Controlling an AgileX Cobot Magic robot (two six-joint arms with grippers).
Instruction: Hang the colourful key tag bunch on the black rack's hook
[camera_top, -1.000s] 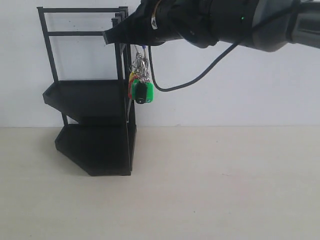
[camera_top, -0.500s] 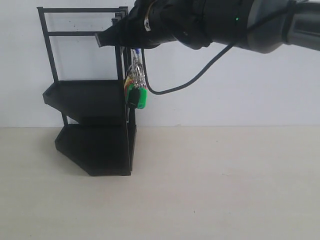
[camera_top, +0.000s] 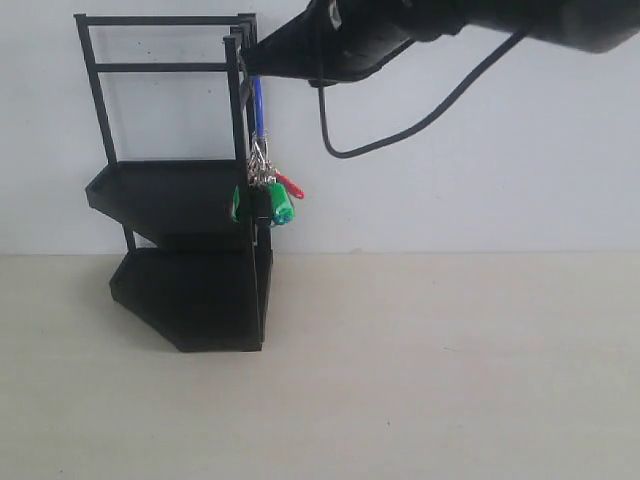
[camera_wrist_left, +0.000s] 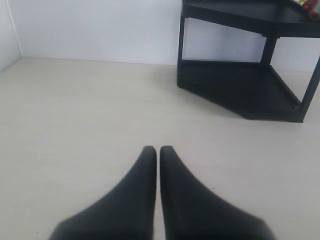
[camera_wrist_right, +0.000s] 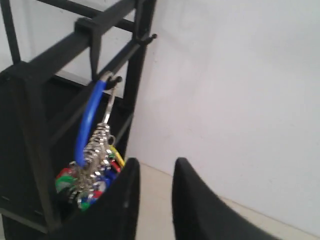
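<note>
Beige table (camera_top: 430, 370); black rack (camera_top: 190, 300) stands on it at left, near wall (camera_top: 480, 200).

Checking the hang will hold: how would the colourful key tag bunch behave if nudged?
The colourful plastic key tag bunch would likely swing loosely: it dangles by a thin blue loop from the small black hook. Probably floppy, since separate tags splay on metal rings. It seems light; the thin black metal rack stands upright bearing it.
</note>
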